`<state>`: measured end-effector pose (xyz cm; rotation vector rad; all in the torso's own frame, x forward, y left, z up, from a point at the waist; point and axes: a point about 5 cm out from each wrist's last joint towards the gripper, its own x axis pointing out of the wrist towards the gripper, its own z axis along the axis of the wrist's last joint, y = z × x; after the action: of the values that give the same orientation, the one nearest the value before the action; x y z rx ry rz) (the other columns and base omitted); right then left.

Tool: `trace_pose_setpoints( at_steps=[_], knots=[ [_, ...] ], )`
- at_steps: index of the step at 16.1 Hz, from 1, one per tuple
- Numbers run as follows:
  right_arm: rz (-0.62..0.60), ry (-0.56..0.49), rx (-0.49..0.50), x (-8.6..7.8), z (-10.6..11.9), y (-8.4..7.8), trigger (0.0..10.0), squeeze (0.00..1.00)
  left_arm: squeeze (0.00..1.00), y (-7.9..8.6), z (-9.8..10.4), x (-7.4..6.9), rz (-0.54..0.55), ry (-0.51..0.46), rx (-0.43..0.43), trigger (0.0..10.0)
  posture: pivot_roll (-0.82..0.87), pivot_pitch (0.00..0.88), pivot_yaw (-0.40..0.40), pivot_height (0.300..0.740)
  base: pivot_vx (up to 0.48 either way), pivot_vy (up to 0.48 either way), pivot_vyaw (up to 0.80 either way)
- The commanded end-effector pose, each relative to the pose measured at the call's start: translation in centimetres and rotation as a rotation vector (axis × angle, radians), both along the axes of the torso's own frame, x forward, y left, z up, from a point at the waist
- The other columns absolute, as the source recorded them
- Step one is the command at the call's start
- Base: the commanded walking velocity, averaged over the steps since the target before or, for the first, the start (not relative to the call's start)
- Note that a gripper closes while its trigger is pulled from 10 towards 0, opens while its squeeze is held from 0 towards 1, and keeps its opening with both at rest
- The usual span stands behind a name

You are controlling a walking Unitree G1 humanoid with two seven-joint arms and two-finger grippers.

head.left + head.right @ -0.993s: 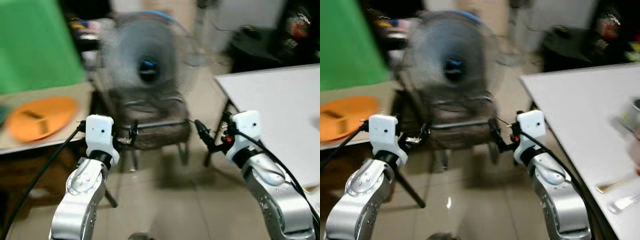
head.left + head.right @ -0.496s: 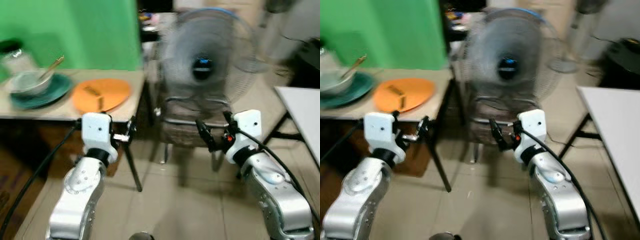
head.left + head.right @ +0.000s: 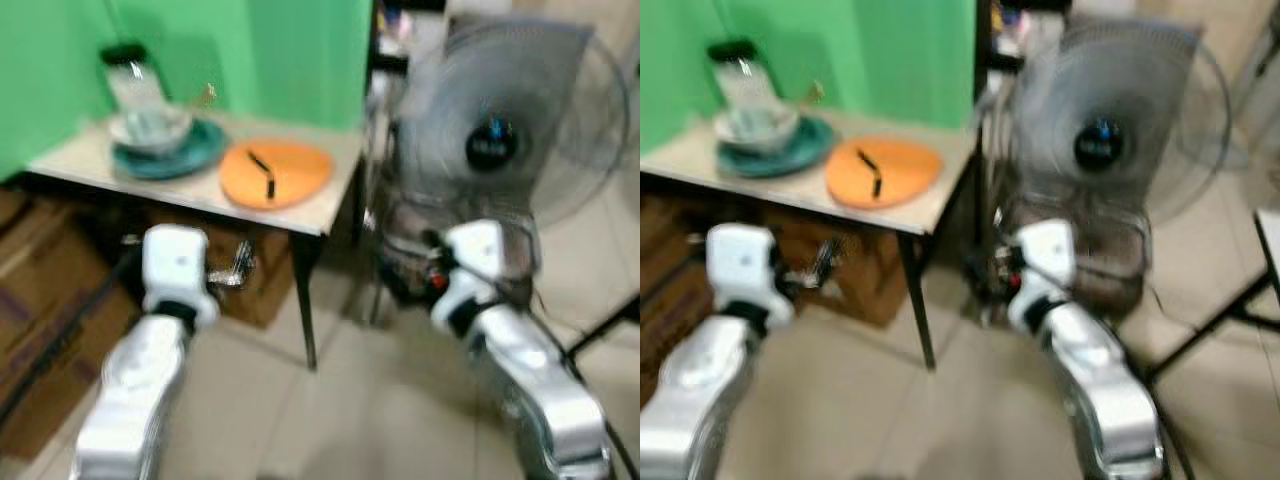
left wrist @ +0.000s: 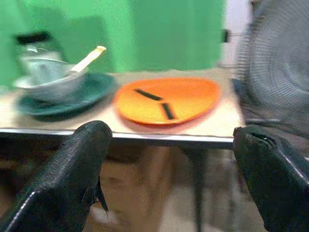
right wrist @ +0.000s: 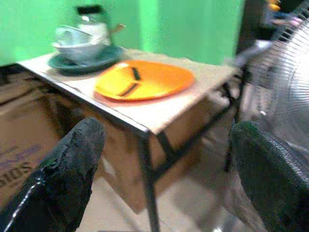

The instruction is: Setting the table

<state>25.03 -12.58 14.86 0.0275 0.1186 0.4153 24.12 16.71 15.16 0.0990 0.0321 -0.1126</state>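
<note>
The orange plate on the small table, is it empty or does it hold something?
Not empty. The orange plate lies flat on the table and holds two small dark strips; what they are, cannot tell.

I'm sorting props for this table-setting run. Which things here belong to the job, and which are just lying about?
Belonging to the job:
orange plate
dark green plate
bowl with a utensil in it
glass jar
small table

Just lying about:
standing fan
cardboard boxes under the table
green backdrop

Home room, tiled floor [image 3: 330, 400], standing fan [image 3: 500, 140], dish-laden side table [image 3: 330, 205], green wall [image 3: 280, 60]
</note>
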Motion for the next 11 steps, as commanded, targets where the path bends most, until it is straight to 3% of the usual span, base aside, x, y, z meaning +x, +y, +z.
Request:
trace_pose_setpoints(
  at_steps=[1,2,3,5,6,7,11],
  knots=[
    [-0.023,-0.005,-0.008,0.1,0.1,-0.5,10.0,1.0,0.0,-0.5,0.4,-0.1,-0.033,-0.011,-0.006,10.0,0.11,0.0,0.062,0.74,0.296,0.0,0.8],
    [-0.051,0.01,0.011,0.0,-0.2,-0.6,10.0,1.0,0.0,-0.3,0.6,-0.1,-0.034,-0.014,0.0,10.0,0.12,0.0,0.062,0.74,0.3,0.0,0.0],
    [-0.073,0.025,0.024,0.0,-0.5,-0.8,10.0,0.88,0.0,-0.2,0.7,-0.2,-0.039,-0.013,0.008,10.0,0.14,0.0,0.063,0.74,0.307,0.0,0.0],
    [-0.109,0.054,0.041,0.1,-1.3,-1.0,10.0,0.23,0.0,-0.1,0.7,-0.3,-0.055,-0.008,0.031,10.0,0.15,0.0,0.06,0.74,0.313,0.0,0.0],
    [-0.108,0.054,0.039,0.1,-1.3,-1.0,10.0,0.23,0.0,-0.1,0.7,-0.3,-0.054,-0.008,0.026,10.0,0.15,0.0,0.059,0.74,0.315,0.0,0.0],
    [-0.107,0.054,0.039,0.3,-1.2,-1.0,10.0,0.0,0.0,-0.1,0.7,-0.3,-0.052,-0.008,0.029,10.0,0.15,0.0,0.058,0.74,0.322,0.0,0.0],
    [-0.121,0.046,0.049,0.8,-0.9,-1.3,10.0,0.0,0.0,0.2,0.7,-0.2,-0.068,-0.003,0.049,10.0,0.15,0.0,0.056,0.74,0.329,0.0,0.0]
  ],
)
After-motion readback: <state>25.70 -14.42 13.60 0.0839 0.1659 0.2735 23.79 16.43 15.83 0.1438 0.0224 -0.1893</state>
